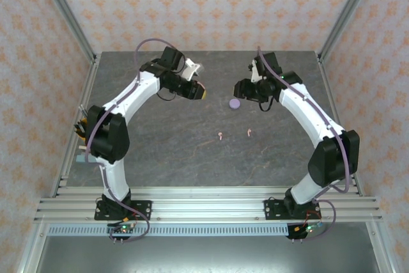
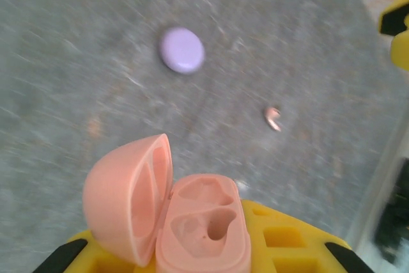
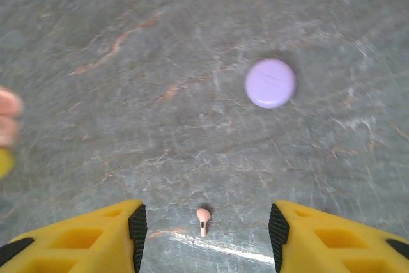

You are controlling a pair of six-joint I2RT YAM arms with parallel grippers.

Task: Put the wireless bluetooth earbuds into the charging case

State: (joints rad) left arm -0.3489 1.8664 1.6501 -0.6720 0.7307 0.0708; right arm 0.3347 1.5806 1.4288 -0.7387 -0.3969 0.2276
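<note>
My left gripper (image 2: 198, 250) is shut on an open pale pink charging case (image 2: 201, 228). Its lid (image 2: 128, 196) is swung to the left and both moulded sockets look empty. A closed lilac case (image 1: 234, 103) lies on the table between the two grippers. Two pale pink earbuds (image 1: 220, 135) (image 1: 248, 133) lie nearer the front. My right gripper (image 3: 206, 234) stands open above the table, with nothing in it. In the right wrist view one pink earbud (image 3: 203, 220) lies on the table between the fingers (image 3: 137, 234), and the lilac case (image 3: 270, 83) sits beyond it.
The grey stone-patterned table (image 1: 160, 151) is ringed by an aluminium frame and patterned walls. The left gripper (image 1: 197, 91) and the right gripper (image 1: 241, 87) hover close together near the table's middle rear. A pink earbud (image 2: 273, 118) also shows past the held case.
</note>
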